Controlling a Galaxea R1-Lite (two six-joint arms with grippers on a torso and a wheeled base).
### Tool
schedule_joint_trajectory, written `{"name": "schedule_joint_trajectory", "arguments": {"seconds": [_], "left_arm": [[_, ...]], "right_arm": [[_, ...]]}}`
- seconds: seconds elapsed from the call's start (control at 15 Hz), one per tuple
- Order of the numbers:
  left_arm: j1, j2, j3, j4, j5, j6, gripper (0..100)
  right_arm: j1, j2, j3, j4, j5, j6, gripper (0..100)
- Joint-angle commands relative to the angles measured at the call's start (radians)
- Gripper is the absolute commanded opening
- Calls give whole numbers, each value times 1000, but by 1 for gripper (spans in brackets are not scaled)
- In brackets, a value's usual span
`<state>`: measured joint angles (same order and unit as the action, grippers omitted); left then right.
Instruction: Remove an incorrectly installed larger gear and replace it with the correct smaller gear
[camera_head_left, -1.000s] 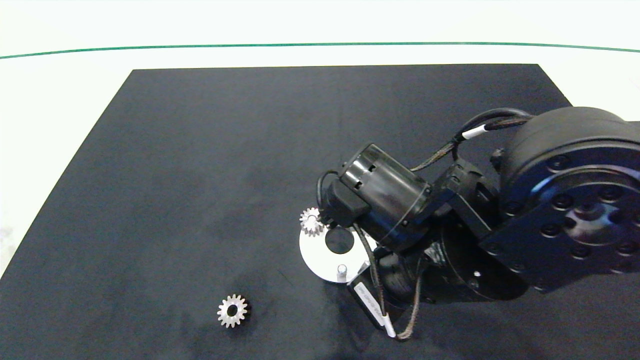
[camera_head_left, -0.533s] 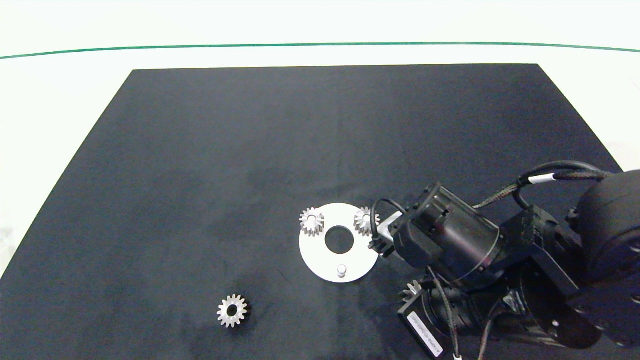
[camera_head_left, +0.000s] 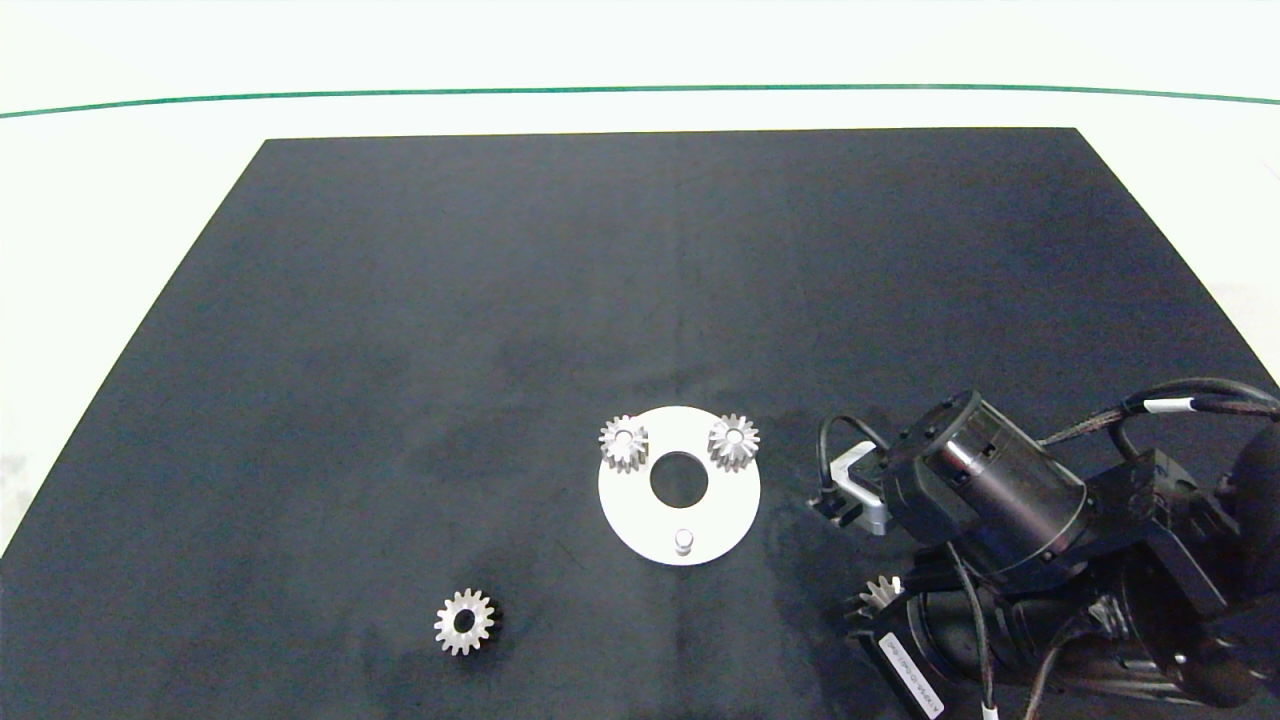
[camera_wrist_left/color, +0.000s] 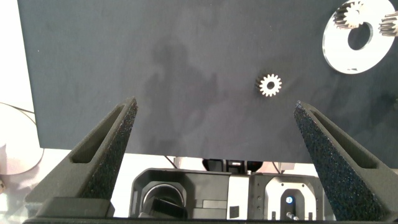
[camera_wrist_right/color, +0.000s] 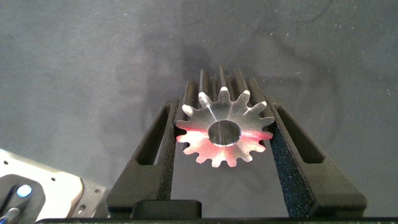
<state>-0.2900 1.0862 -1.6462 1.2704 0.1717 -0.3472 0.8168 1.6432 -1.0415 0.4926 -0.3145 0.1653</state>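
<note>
Removal step: right gripper (camera_wrist_right/color: 224, 111) clamped on the larger gear (camera_wrist_right/color: 225, 127), off to the right of the plate (camera_head_left: 640, 510), near peg (camera_head_left: 684, 541) bare. Left gripper (camera_wrist_left/color: 214, 104) parked, fingers wide apart. Next, probably: set that gear down, then seat the smaller gear (camera_head_left: 465, 621), lying near-left, squarely over the peg.

Overhead head view; 2 wrist views facing the mat (camera_head_left: 400, 300)

A black mat (camera_head_left: 500, 300) covers most of a white table (camera_head_left: 120, 180). A green line (camera_head_left: 300, 96) runs along the table beyond the mat's far edge. A round silver plate (camera_head_left: 630, 510) lies in the mat's near half.
</note>
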Motion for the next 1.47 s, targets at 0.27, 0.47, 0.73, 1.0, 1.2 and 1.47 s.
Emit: {"name": "schedule_joint_trajectory", "arguments": {"seconds": [0.27,0.47,0.73,1.0,1.2,1.47], "left_arm": [[0,3,2,7,2,-3,100],[0,3,2,7,2,-3,100],[0,3,2,7,2,-3,100],[2,3,0,7,2,-3,100],[2,4,2,7,2,-3,100],[3,11,3,6,2,-3,100]], "right_arm": [[-50,-29,89,-75,31,-27,0],[-51,-29,89,-75,29,-29,0],[-54,-33,93,-77,28,-30,100],[-54,-59,92,-77,25,-40,100],[-54,-77,89,-78,23,-47,100],[-54,-163,84,-74,28,-89,100]]}}
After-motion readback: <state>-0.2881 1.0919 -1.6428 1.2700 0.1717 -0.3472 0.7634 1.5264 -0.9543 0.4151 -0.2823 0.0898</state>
